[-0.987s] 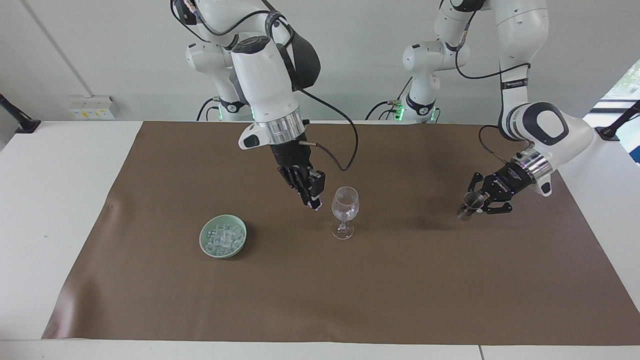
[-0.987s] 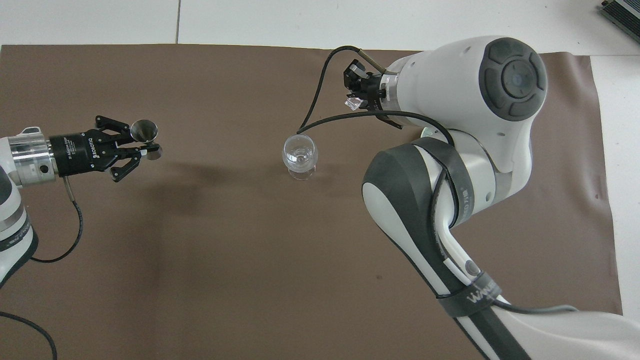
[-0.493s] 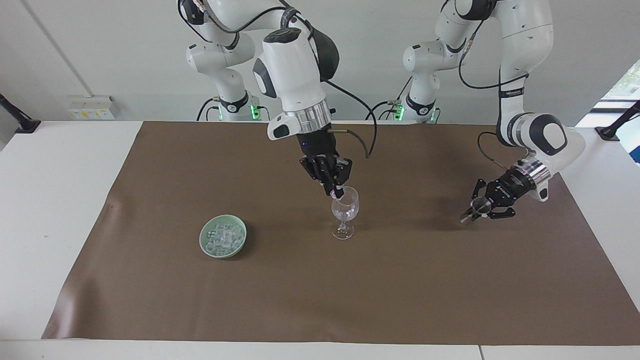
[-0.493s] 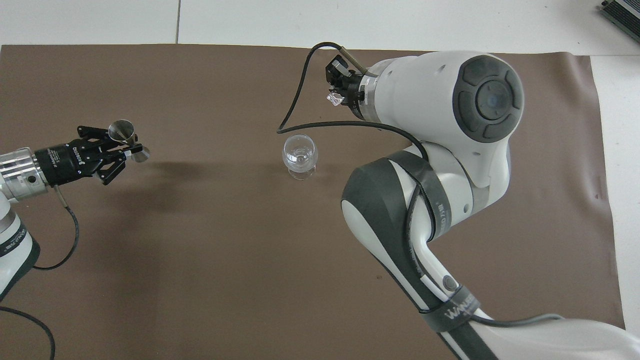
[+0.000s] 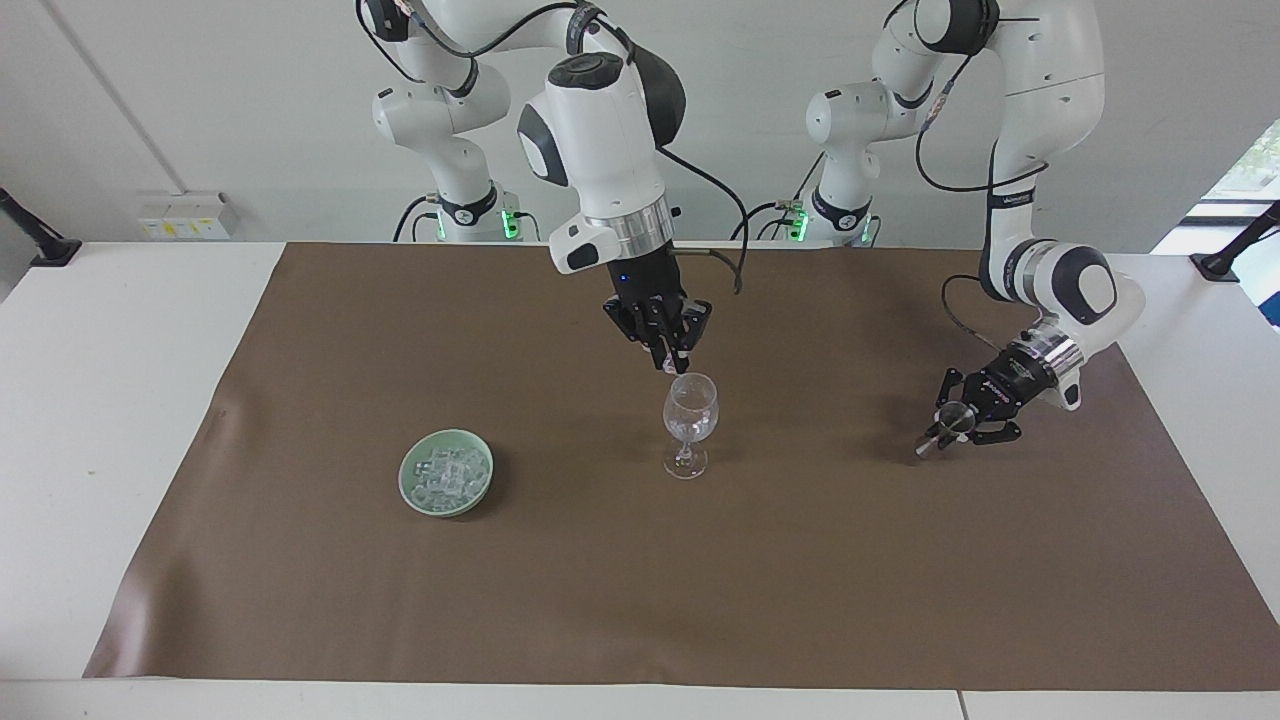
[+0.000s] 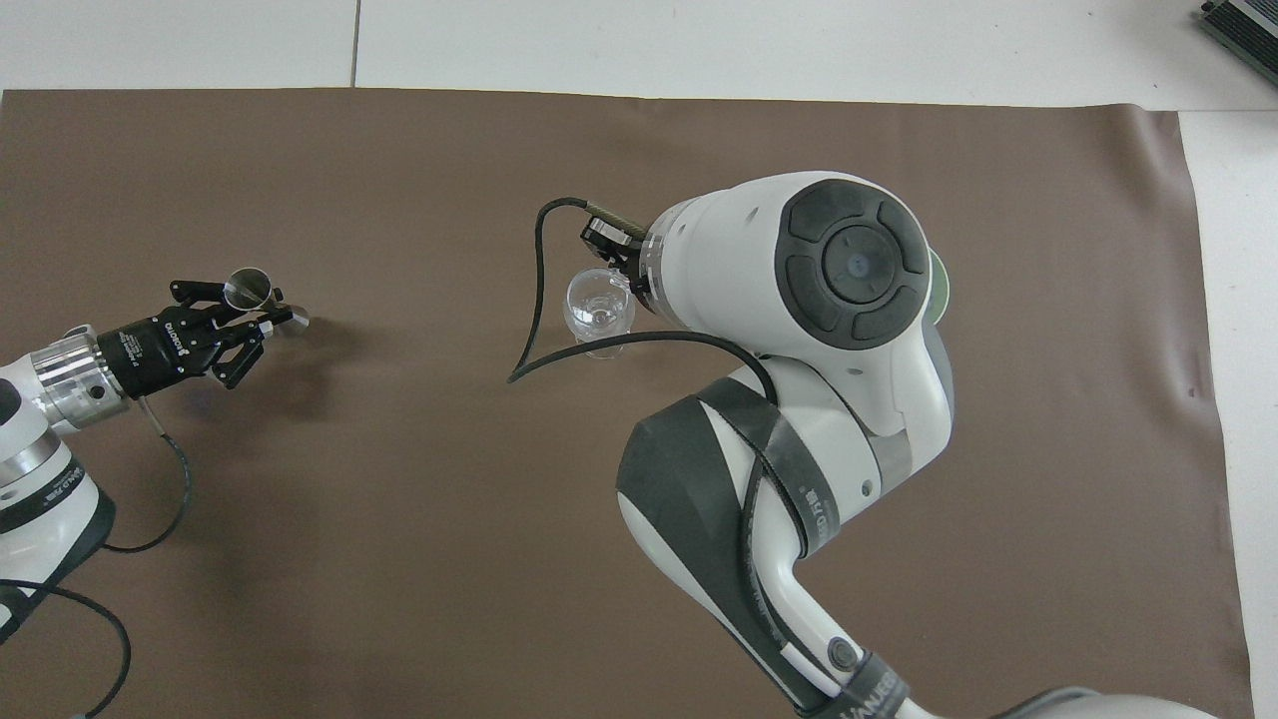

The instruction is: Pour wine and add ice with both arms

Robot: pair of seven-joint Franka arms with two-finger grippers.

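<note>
Since a second ago my right gripper [image 5: 672,366] has swung over the stemmed glass [image 5: 690,420], fingers pinched on an ice cube for dropping; my left gripper [image 5: 962,421], at the glass's three o'clock, clamps a metal jigger [image 5: 948,417].

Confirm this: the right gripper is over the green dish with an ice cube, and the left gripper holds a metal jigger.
Not quite. In the facing view the right gripper hangs over the stemmed glass, not the green dish, which sits toward the right arm's end. The left gripper does hold the metal jigger.
</note>
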